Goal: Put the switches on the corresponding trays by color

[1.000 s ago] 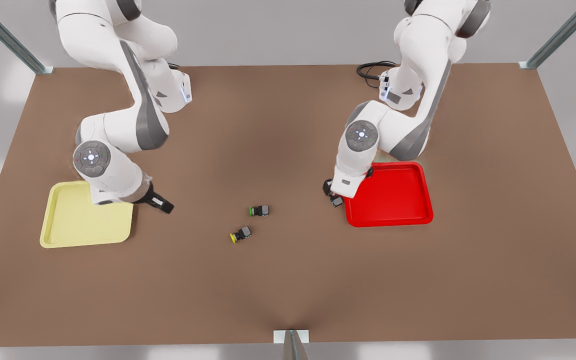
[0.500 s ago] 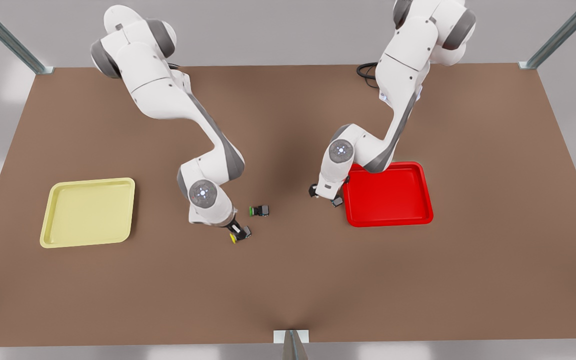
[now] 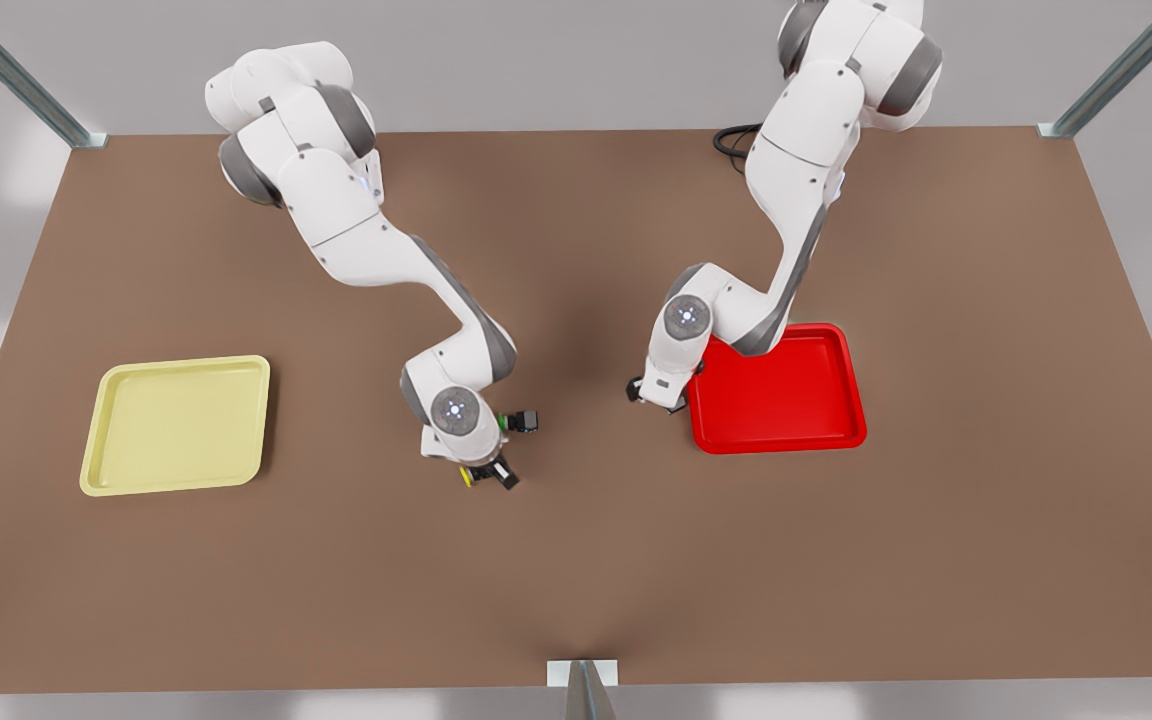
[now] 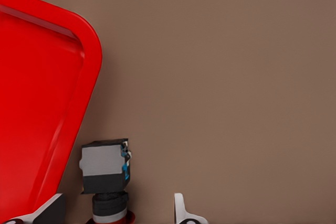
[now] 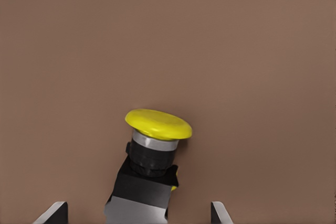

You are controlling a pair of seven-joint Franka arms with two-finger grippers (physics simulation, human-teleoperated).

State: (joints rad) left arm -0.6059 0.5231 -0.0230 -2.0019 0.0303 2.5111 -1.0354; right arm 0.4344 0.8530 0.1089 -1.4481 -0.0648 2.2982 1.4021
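Brown table [image 3: 576,560] carries both trays. Our right gripper [image 5: 139,219], jaws wide, straddles the yellow-capped switch [image 5: 152,166], w/ yellow tray [image 3: 176,425] well apart. Our left gripper [image 4: 118,219], jaws wide, brackets the red-capped switch [image 4: 105,174] just beside red tray [image 4: 37,103]; neither looks gripped yet.

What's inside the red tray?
Nothing visible lies in the red tray; the left arm covers one corner. The red-capped switch lies outside its rim, between the open left gripper's fingers.
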